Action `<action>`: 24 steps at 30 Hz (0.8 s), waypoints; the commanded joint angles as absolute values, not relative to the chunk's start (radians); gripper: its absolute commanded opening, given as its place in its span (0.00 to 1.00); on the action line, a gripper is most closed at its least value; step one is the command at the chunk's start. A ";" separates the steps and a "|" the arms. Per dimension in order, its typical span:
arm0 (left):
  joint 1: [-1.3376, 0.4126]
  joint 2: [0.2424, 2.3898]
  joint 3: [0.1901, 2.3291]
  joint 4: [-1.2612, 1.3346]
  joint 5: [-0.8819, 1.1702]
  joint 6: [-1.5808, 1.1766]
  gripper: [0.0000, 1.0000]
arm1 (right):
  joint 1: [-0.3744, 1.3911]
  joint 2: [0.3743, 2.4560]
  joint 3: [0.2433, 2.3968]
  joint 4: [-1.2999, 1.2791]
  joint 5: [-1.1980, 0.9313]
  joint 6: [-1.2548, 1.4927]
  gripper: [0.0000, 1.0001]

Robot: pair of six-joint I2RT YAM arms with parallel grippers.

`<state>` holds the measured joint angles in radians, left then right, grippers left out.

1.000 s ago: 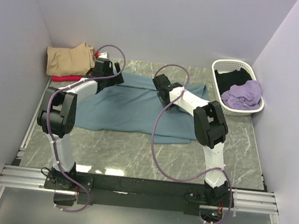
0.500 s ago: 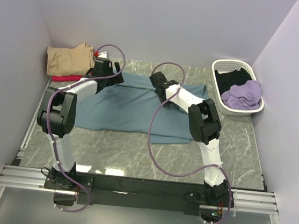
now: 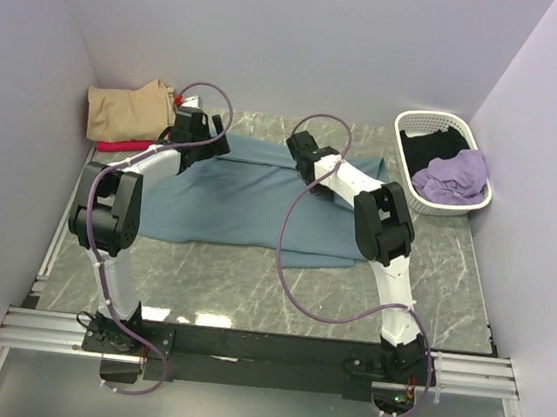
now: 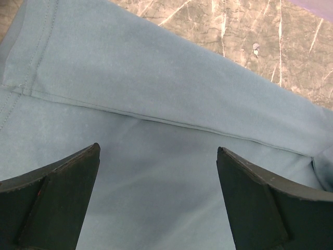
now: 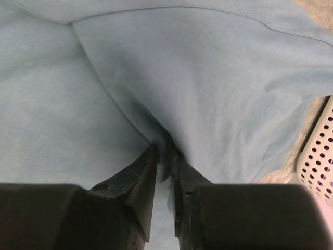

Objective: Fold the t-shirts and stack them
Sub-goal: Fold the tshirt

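While my left gripper (image 4: pixel 157 156) hovers wide open, my right gripper (image 5: pixel 164 152) pinches a fold of the large dusty teal-blue cloth t-shirt (image 3: pixel 229 203), upper centre.

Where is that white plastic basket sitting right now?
In the overhead view, the white basket sits at the far right corner of the table, right of the teal t-shirt, with a lilac shirt and a black shirt inside.

Teal t-shirt (image 3: pixel 229 203) spread flat, centre; tan shirt (image 3: pixel 124 110) atop red shirt (image 3: pixel 115 146), far-left
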<state>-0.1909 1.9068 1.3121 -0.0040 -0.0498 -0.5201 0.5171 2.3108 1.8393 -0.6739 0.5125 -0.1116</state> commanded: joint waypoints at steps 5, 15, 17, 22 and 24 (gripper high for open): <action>-0.189 1.887 1.333 0.031 -0.034 -0.522 0.99 | 0.511 2.327 1.878 -0.675 0.529 -0.112 0.16; -0.187 1.894 1.344 0.025 -0.021 -0.522 1.00 | 0.515 2.203 1.852 -0.673 0.440 -0.091 0.00; -0.187 1.893 1.342 0.026 -0.021 -0.523 1.00 | 0.517 2.189 1.850 -0.676 0.430 -0.087 0.00; -0.187 1.891 1.347 0.021 -0.020 -0.523 0.99 | 0.529 2.171 1.856 -0.704 0.380 -0.077 0.00; -0.187 1.891 1.350 0.020 -0.017 -0.522 0.99 | 0.538 2.158 1.852 -0.712 0.342 -0.075 0.00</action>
<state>-0.1902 1.9068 1.3121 -0.0044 -0.0380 -0.5190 0.5194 2.2456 1.8397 -0.6807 0.4110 -0.0937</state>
